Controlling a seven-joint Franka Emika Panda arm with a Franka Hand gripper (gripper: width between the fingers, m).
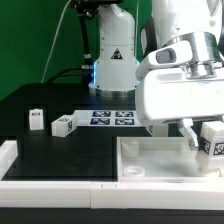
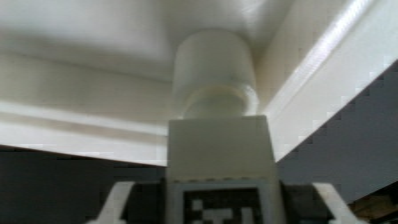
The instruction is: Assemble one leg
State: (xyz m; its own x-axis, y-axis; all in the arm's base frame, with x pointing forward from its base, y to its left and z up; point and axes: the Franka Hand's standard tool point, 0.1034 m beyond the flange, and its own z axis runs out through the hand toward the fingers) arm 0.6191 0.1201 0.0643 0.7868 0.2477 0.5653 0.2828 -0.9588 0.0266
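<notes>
My gripper (image 1: 203,138) is shut on a leg (image 1: 213,141), a small white block with a black-and-white tag, and holds it tilted above the exterior view's right end of the large white panel (image 1: 150,162). In the wrist view the leg (image 2: 221,140) fills the middle between my two fingers (image 2: 121,200). Its square end points at the panel's round white corner post, by the panel's raised edge. I cannot tell whether it touches. Two more legs (image 1: 36,119) (image 1: 63,125) lie on the black table at the exterior view's left.
The marker board (image 1: 112,118) lies flat behind the panel, in front of the arm's base (image 1: 112,60). A white rail (image 1: 9,152) borders the table at the exterior view's left and front. A green backdrop stands behind.
</notes>
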